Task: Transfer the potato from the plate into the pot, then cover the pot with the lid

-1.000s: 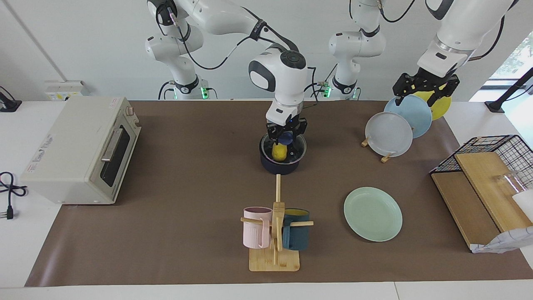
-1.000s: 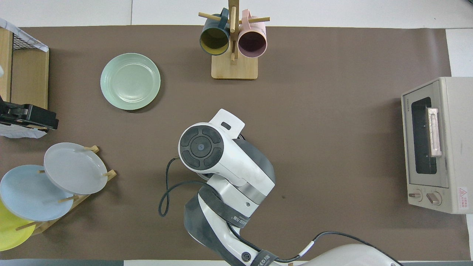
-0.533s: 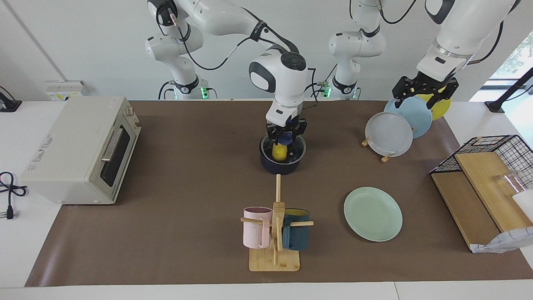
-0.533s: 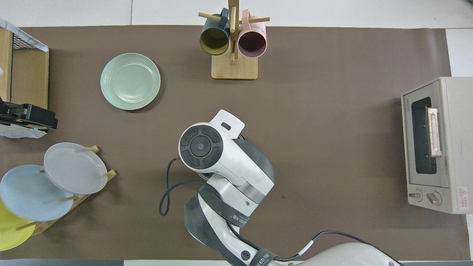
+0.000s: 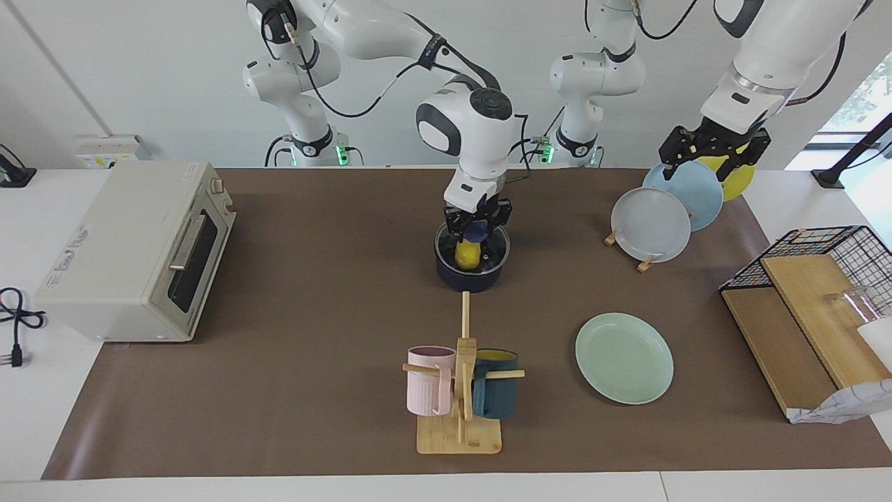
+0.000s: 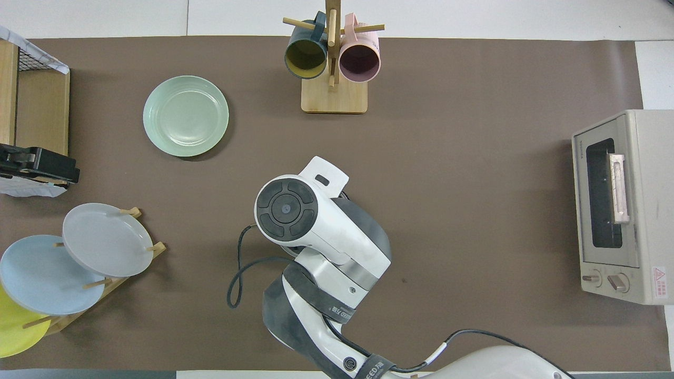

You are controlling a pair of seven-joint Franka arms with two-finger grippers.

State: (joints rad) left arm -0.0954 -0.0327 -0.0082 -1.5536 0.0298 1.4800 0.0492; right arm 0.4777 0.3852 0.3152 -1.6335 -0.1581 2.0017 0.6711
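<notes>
Glass makes the lid (image 5: 492,245) stiff, fragile and slick at the rim, so its blue knob (image 5: 478,231) is the sound hold (centred, it should hang level). The right tool (image 5: 478,229) is clenched on that knob, the lid at the mouth of the pot (image 5: 470,282) with the potato (image 5: 467,255) inside; whether it is seated I cannot tell. The left tool (image 5: 700,162) waits spread and empty over the racked plates (image 5: 651,224), and farther from the robots the plate (image 5: 624,358) lies bare on the desk (image 5: 313,348).

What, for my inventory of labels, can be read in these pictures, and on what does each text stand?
"EED": end of the white print on the black strap around the right arm; the letters before it are unclear.
Small brand line on the front of the beige metal toaster oven: too small to read.
Red-triangle warning sticker on the oven's front: print too small.
Printed label on the oven's top: blurred.
</notes>
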